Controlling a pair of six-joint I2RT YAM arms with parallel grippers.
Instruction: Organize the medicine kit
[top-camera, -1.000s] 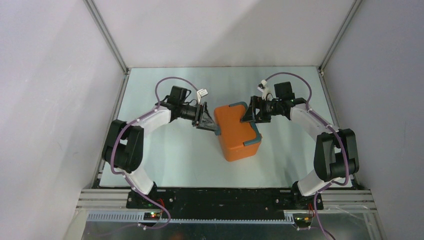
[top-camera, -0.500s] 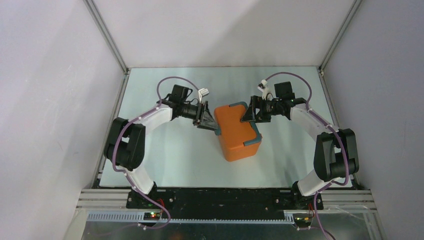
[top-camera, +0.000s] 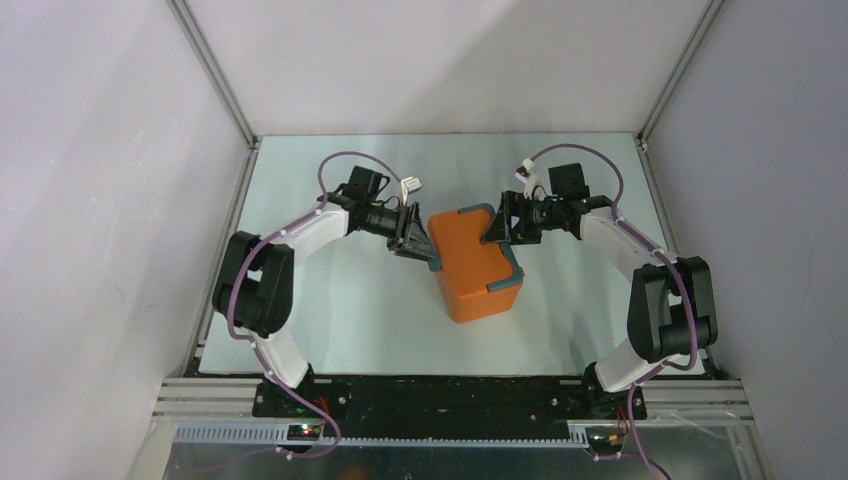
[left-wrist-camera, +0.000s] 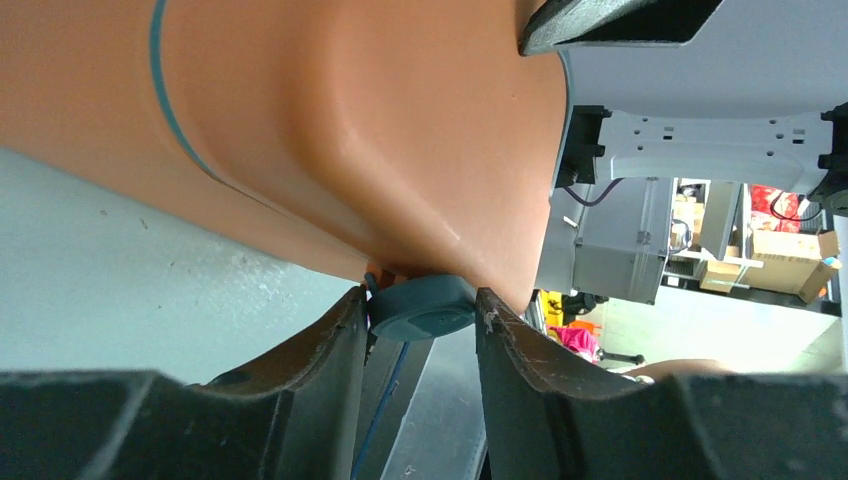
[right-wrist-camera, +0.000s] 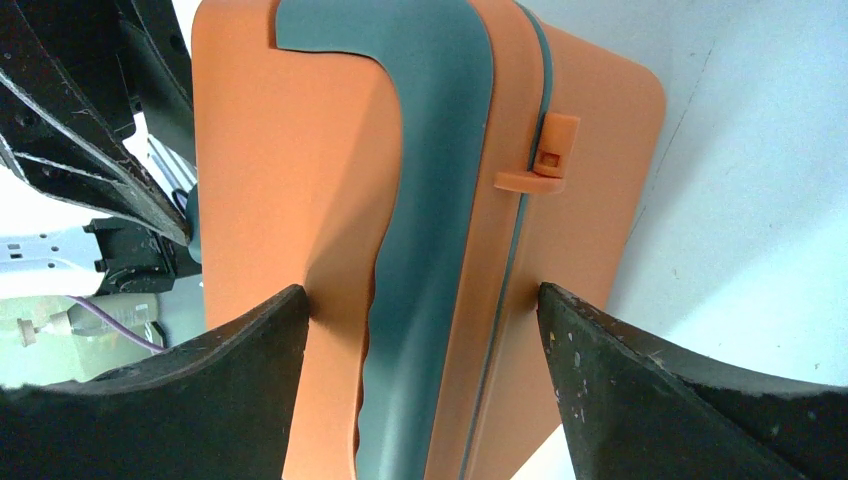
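The left claw (left-wrist-camera: 420, 297) is clenched on a small teal knob (left-wrist-camera: 421, 309) at the upper left edge of the medicine kit (top-camera: 470, 268). The right claw (right-wrist-camera: 420, 290) straddles the kit's far right end, one finger (right-wrist-camera: 270, 340) pressed against each side, grasping it. There is one kit, shut, so its contents are hidden. It has one orange latch (right-wrist-camera: 545, 152) and a teal strip (right-wrist-camera: 430, 200). The kit sits at the middle of the bench (top-camera: 340, 320). Two arms reach inward with elbows bent, one at each side of the kit.
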